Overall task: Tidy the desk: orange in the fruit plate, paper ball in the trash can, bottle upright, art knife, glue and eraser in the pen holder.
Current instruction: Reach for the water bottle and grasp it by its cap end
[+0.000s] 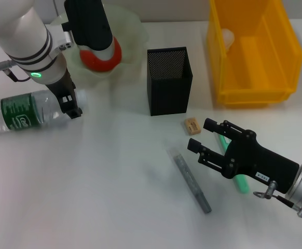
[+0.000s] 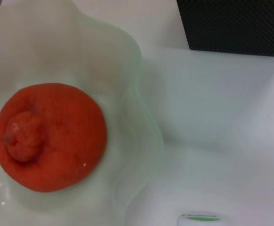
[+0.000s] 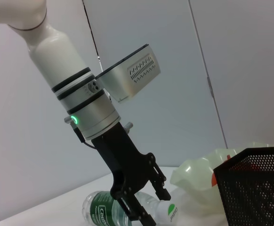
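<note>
Pen holder [image 1: 169,80] stands between fruit plate [image 1: 133,31] and trash can [image 1: 252,52].

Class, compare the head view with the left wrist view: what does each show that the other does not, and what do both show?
Only the head view shows the yellow trash can, the eraser, the open right gripper and the left gripper by the lying bottle. Only the left wrist view shows the orange's knobby stem end. Both show the orange in the fruit plate and the black pen holder.

White tabletop [image 1: 88,197], pale grey panelled wall [image 3: 174,70] behind, seemingly seamed.
</note>
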Tool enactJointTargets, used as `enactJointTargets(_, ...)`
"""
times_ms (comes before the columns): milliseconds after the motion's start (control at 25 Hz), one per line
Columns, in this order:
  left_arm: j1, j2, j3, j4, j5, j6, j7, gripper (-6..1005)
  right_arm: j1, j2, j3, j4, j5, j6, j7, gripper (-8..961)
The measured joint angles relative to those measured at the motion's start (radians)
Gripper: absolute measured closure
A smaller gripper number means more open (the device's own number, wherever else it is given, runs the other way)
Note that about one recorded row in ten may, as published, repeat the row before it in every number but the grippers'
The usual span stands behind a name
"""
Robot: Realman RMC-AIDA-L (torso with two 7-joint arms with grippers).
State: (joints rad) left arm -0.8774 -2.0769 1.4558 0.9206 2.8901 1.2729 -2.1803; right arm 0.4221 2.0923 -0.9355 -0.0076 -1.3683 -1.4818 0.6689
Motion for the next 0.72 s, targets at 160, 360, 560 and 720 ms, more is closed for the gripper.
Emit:
enactJointTargets(160,0.001,0.000,0.000,-0.002,0.000,-0.007,0.000,352,0.001,0.000,0.000,0.000,0.000,0.000,0.000,261)
enactJointTargets(360,0.001,0.000,0.009,-0.009,0.000,-0.012,0.001,353,0.001,0.000,0.000,0.000,0.000,0.000,0.000,261)
enactJointTargets(560,0.002,-0.001,0.022,-0.011,0.000,-0.022,0.001,377,0.001,0.000,0.000,0.000,0.000,0.000,0.000,261)
enactJointTargets(720,0.005,-0.002,0.025,-0.018,0.000,-0.024,0.001,400,0.001,0.000,0.000,0.001,0.000,0.000,0.000,261)
